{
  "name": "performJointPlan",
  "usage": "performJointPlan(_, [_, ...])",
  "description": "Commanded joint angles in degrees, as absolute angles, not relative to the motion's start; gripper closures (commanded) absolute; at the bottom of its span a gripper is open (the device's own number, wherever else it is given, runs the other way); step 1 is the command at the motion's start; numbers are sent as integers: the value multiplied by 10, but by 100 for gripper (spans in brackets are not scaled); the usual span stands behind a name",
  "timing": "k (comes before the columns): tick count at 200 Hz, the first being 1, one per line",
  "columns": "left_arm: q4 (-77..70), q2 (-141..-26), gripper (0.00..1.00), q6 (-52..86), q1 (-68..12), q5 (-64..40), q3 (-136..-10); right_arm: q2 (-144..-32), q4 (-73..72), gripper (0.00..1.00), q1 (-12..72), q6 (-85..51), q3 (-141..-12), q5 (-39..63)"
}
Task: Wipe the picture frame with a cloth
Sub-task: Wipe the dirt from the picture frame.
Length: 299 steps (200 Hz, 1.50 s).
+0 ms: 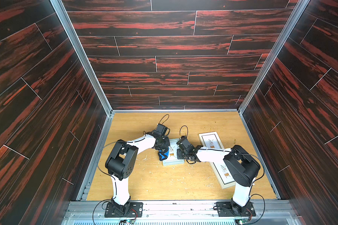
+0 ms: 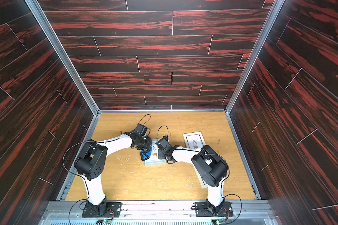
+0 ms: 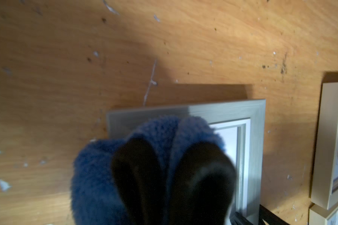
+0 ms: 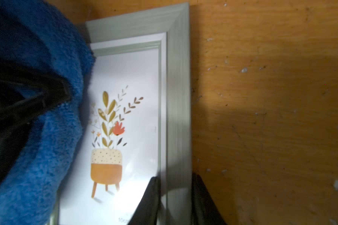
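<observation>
**Left pincer** (image 3: 169, 148): the jaws are almost fully closed and clamp a bunched fold of the cloth (image 3: 90, 175). Blue pile bulges out around and ahead of both fingers (image 3: 137, 165). The cloth sits directly under this pincer and rests on one corner of the picture frame (image 3: 222, 111). Part of it spills past the frame's outer edge onto the table (image 3: 66, 78).

**Right pincer** (image 4: 177, 194): the jaws stand a narrow way apart and grip one long rail of the picture frame. One finger (image 4: 150, 198) lies on the glass side of the rail, and the other lies against its outer edge. From this pincer the cloth is across the frame, over the opposite rail, with the potted-plant print between them.

In both top views the two pincers flank the grey picture frame, one on each side. Two cream frames (image 1: 210, 140) lie on the table on the outer side of the right pincer, apart from the grey frame.
</observation>
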State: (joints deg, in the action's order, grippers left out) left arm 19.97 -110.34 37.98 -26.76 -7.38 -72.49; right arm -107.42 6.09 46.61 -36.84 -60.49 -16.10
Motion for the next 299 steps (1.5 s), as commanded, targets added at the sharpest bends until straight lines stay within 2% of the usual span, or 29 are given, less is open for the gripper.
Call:
performJointPlan(1, [308, -1102, 100, 392, -283, -27, -707, -1097, 113, 85, 467, -380, -590, -167])
performJointPlan(40, [262, -1078, 100, 444, -301, -74, -632, -1096, 106, 86, 467, -385, -587, -162])
performJointPlan(91, [297, -1153, 100, 440, -278, -43, -749, -1093, 111, 87, 466, -385, -594, -159])
performJointPlan(146, [229, -1088, 100, 518, -330, -76, -607, -1086, 100, 88, 466, -399, -581, -159])
performJointPlan(207, [282, -1159, 100, 477, -260, -22, -745, -1087, 115, 89, 466, -392, -595, -162])
performJointPlan(257, [181, -1080, 100, 559, -322, -90, -580, -1091, 107, 89, 467, -400, -590, -162])
performJointPlan(299, [198, -1120, 100, 536, -277, -81, -627, -1099, 114, 89, 467, -394, -606, -158])
